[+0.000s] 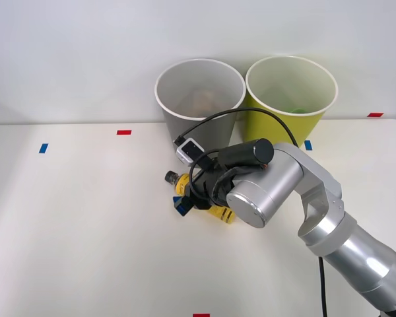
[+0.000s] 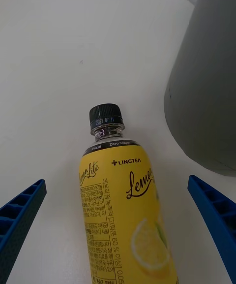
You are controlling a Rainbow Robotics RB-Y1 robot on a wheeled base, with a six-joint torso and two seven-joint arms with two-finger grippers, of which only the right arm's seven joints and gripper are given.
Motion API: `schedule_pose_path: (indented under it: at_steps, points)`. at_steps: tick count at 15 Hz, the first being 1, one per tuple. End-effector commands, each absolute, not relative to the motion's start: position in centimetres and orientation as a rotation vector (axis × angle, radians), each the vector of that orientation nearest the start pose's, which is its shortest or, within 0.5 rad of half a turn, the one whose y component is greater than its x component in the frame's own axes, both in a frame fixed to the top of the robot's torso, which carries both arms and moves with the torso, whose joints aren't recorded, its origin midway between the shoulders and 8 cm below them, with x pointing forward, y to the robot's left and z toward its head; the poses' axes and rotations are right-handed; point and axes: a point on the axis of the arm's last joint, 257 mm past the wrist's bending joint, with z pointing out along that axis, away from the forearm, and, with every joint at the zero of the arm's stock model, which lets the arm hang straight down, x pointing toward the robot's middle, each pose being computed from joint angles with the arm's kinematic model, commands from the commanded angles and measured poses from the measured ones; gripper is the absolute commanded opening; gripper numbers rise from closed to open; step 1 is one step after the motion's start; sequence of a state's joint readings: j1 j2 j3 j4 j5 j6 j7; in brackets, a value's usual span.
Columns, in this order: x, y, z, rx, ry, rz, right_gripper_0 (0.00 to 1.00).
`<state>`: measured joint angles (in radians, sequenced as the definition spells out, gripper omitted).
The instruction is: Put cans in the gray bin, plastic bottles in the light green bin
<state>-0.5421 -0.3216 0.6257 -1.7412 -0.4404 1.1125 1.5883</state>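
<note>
Right gripper (image 2: 118,235) low, fingers spread.

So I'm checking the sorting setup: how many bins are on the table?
2. The gray bin stands at the table's far edge, the light green bin right beside it on the robot's right. Nothing seems to hide a third.

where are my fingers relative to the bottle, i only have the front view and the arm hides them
Observer: In the wrist view the right hand is open. Its blue fingers sit one on each side of the yellow bottle, neither touching it.
Operator: is the cap on
Observer: Yes, the black cap is on and points away from the hand.
Operator: anything close to it
Observer: The gray bin stands beside the bottle's neck, with bare table between them.
</note>
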Motion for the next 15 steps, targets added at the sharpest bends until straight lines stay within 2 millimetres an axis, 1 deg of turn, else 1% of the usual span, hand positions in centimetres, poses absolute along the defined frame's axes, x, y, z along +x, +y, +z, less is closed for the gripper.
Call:
schedule_pose_path:
  at_steps: [1,4,6,8,15]
  points:
    - [48.7,3.6,-25.7,-1.031,2.103,0.205,1.00]
    - [49.2,4.2,-26.3,-1.017,2.117,0.180,1.00]
    - [49.7,4.0,-26.6,-1.014,2.122,0.154,1.00]
    - [49.3,3.4,-27.2,-1.020,2.155,0.133,1.00]
    - [49.5,3.4,-27.2,-1.007,2.159,0.127,1.00]
